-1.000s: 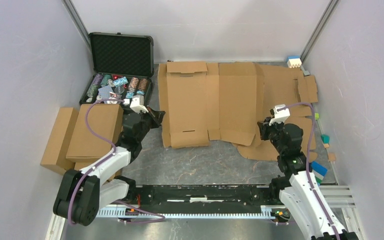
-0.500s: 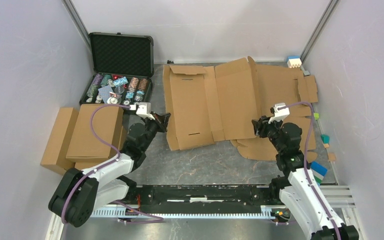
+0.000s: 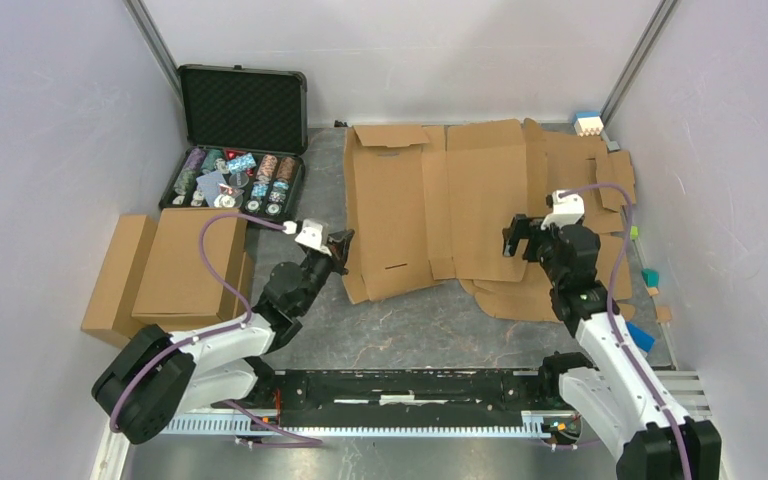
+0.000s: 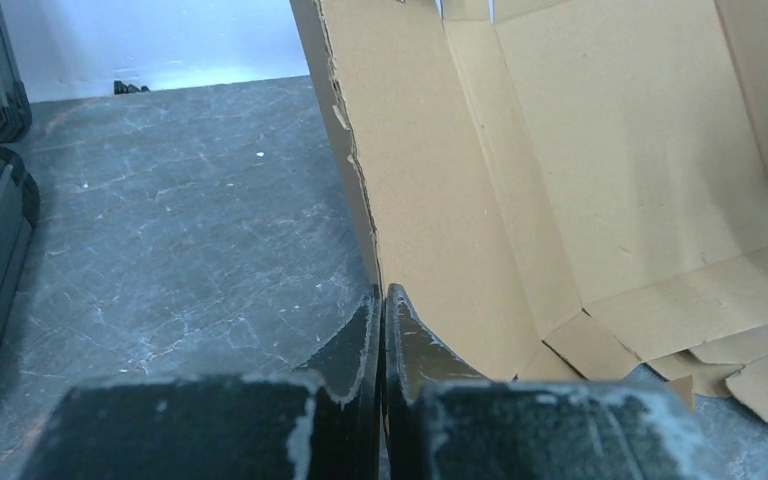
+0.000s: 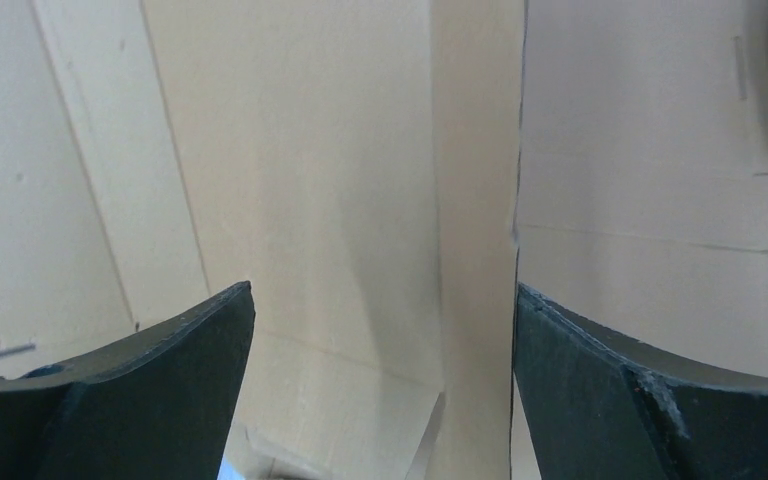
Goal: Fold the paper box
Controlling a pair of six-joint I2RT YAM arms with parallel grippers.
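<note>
Brown paper box (image 3: 430, 210) lies right of the poker-chip case (image 3: 240, 140), left claw (image 4: 382, 300) clamped on its raised edge, right claw (image 5: 382, 290) spread wide; a slow lift along the crease would likely fold best.

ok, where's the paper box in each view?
Top external: paper box at centre, left hand pinching its left edge.
Left wrist: fills the right half, edge rising from the shut hand.
Right wrist: fills the frame behind the open right hand.
Shared landmark: that pinched edge, top and left wrist only.
</note>
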